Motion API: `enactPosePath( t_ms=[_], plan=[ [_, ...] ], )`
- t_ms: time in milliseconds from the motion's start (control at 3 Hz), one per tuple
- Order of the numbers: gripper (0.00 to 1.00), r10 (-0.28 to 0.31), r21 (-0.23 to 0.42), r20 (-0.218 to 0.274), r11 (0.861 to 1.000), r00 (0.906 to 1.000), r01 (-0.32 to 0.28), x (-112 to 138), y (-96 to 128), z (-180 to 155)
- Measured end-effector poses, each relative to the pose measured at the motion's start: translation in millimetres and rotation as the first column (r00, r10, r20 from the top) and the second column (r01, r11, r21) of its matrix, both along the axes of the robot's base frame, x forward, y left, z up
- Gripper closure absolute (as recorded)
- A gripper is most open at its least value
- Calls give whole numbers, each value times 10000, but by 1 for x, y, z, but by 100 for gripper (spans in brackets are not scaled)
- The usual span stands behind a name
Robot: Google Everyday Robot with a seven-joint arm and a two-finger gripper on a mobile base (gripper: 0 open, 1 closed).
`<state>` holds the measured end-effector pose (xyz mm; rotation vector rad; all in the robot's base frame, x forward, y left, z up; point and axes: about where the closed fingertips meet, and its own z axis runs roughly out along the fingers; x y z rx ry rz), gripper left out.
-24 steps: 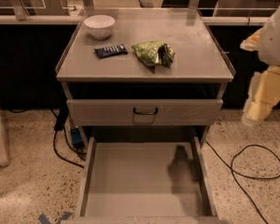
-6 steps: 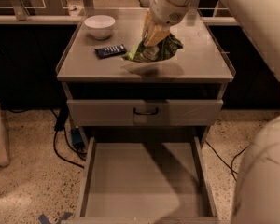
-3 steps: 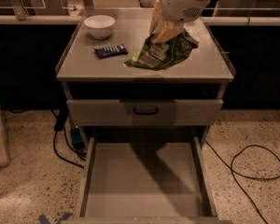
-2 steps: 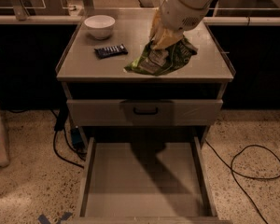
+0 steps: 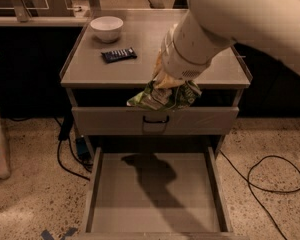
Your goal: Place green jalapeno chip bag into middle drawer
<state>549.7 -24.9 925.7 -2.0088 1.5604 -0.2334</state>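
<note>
Hanging from the closed pincer (image 5: 161, 78), the green jalapeno chip bag (image 5: 166, 96) spreads left-right, left tip drooping. Beneath lies the open middle drawer (image 5: 195, 206).

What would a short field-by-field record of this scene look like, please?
gripper: the gripper is at the cabinet's front edge, jaws shut on the bag
held item: green jalapeno chip bag, lifted clear of the top, hanging in front of the upper drawer front
target: middle drawer, pulled open below; the bag is not yet in it
cabinet top: white bowl at the back left, dark-blue bar in front of it
</note>
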Motion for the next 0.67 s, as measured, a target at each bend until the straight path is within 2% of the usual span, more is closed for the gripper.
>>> enactPosePath(
  t_ms=[333, 667],
  plan=[
    [100, -283, 155, -242, 9995, 9993, 287, -16, 1, -37],
    [100, -729, 625, -867, 9950, 9936, 785, -30, -21, -116]
  ],
)
